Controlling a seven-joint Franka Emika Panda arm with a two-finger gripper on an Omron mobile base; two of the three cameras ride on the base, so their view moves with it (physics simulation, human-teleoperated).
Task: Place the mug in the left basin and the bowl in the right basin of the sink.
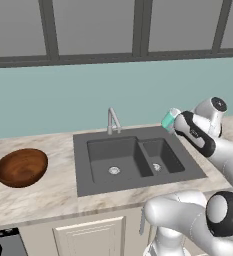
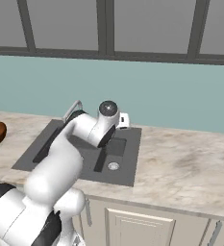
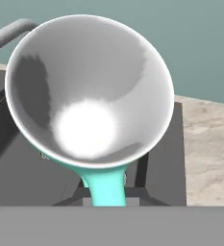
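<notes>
The gripper is clenched on the mug, held above the sink's back right corner. Next, I judge, carry it over the left basin and lower it.

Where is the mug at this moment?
In the left base view, the mug is held up in the gripper at the sink's back right corner, above the rim behind the right basin, right of the faucet.
</notes>
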